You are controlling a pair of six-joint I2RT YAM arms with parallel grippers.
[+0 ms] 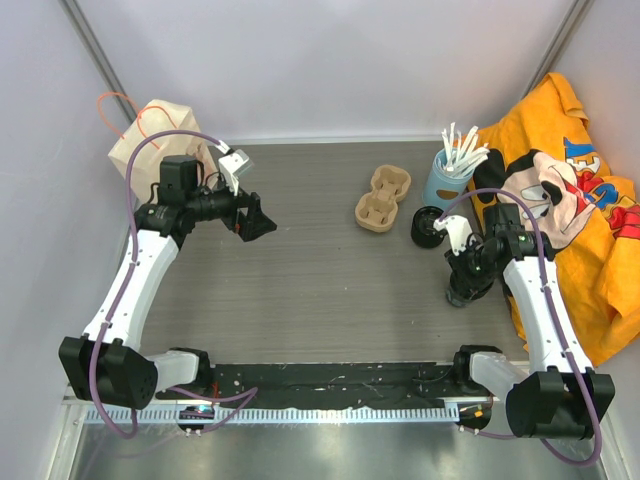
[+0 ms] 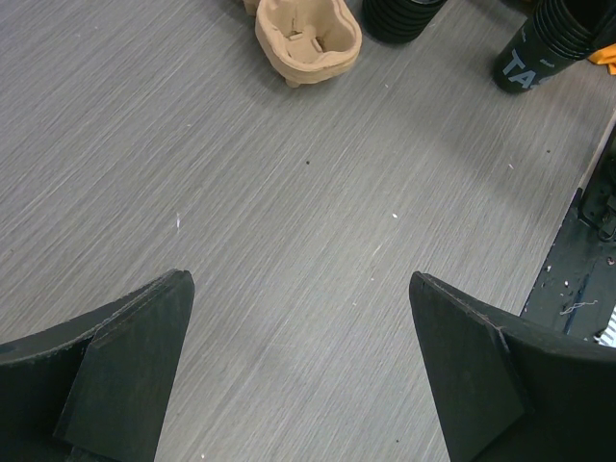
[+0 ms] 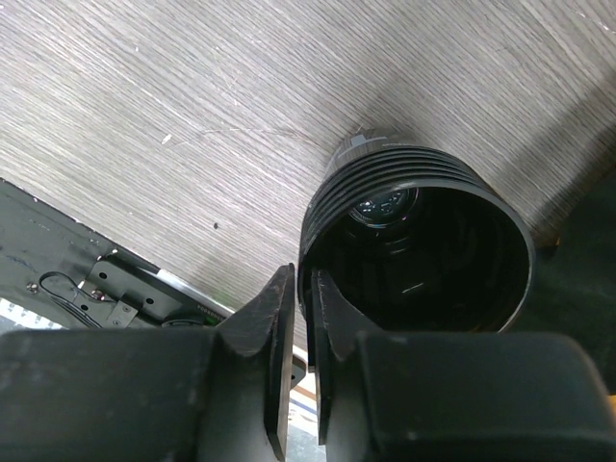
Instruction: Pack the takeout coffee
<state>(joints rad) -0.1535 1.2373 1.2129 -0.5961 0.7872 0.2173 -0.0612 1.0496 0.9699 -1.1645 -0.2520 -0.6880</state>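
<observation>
My right tool point(image 3: 300, 281) is astride the rim of the coffee cup point(image 3: 409, 164), one finger inside and one outside; the cup stands on the counter point(image 3: 144, 115), right of the cardboard carrier point(image 1: 383, 198). It looks light and thin-walled (easy to squash or tip), so a gentle rim hold suits it. My left tool point(image 2: 298, 289) hangs wide apart, empty.

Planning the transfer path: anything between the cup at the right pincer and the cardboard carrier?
Yes. A second black cup sits just right of the carrier, close to the straight line from the takeout coffee. Nothing else visible; lifting over should clear it.
</observation>
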